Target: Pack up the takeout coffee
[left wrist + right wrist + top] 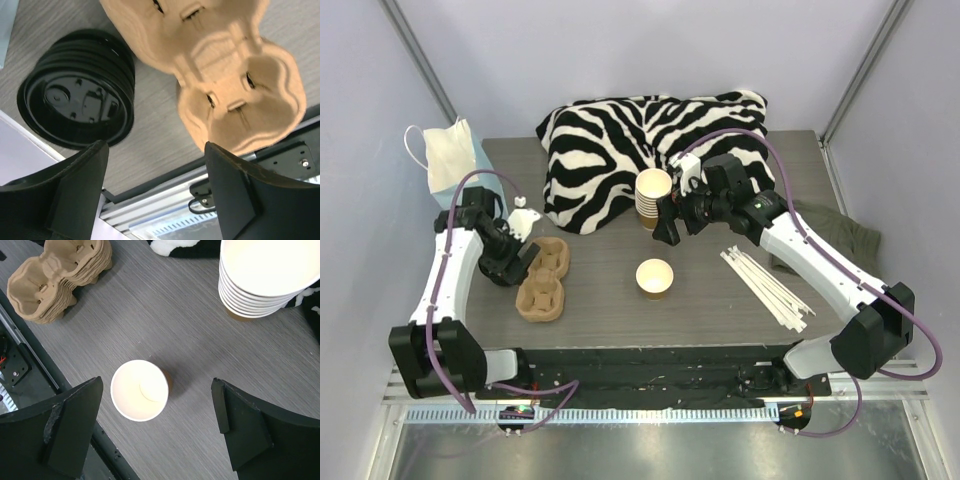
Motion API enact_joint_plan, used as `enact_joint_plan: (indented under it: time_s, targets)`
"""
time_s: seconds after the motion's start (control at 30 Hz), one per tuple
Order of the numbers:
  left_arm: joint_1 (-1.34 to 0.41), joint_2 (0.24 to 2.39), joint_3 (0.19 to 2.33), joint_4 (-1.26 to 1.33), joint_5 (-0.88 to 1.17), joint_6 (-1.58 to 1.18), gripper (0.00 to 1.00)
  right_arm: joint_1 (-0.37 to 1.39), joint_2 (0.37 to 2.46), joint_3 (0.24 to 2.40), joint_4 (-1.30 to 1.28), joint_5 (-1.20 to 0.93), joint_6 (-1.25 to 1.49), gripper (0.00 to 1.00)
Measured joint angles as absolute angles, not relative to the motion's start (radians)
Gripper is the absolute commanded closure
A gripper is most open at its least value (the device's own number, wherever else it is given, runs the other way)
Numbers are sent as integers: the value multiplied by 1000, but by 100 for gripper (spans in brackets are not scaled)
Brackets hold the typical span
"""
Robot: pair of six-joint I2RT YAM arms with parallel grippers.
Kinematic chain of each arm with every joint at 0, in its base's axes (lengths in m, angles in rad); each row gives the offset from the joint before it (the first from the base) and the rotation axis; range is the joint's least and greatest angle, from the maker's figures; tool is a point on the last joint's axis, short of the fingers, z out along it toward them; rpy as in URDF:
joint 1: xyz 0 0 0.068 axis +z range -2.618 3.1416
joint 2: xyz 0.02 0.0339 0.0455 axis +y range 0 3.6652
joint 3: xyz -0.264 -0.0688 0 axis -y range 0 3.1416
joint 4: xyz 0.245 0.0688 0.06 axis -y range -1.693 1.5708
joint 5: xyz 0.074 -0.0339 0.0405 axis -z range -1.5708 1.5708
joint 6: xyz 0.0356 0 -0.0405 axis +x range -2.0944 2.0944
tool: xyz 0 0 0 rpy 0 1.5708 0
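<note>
On the grey wood-grain tabletop (600,312), just beyond the arm bases, we find the single paper cup (654,277) near the middle. It stands upright, with its long axis vertical. Its open mouth faces straight up and shows a cream inside, with the tan wall visible below the rim. No lid sits on it.

To its left lies a stack of brown pulp cup carriers (545,278), long side running near to far. To its right a bundle of white sticks (765,285) lies fanned on the surface. The cup stands well apart from both.

The left end effector (155,147) hangs over the carriers' left edge with its fingers spread and nothing between them. In its wrist view we see a stack of black lids (75,107) lying flat just beside the carriers.

The right end effector (156,385) is released too, its fingers wide apart. In its wrist view the cup shows below and between them, and neither finger touches it.

A little farther back, beside the right end effector, stands a stack of nested paper cups (653,195), mouths up. Its base is at the edge of a zebra-striped cloth (640,135) that covers the far middle. A dark green cloth (835,235) lies at the right edge. At the far left corner a white and pale blue pouch (450,155) leans against the wall.
</note>
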State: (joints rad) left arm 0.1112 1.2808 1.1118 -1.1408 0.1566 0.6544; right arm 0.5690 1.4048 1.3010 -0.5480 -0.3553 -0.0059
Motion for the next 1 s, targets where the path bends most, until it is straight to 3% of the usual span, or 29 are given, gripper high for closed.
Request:
enact_joint_plan:
  time_s: [0.27, 1.0]
  targets:
    - [112, 1372, 1113, -1064, 134, 619, 40, 566, 1405, 1301, -554, -362, -5, 0]
    - [112, 1470, 1150, -1006, 128, 533, 58, 559, 1405, 1301, -555, -364, -5, 0]
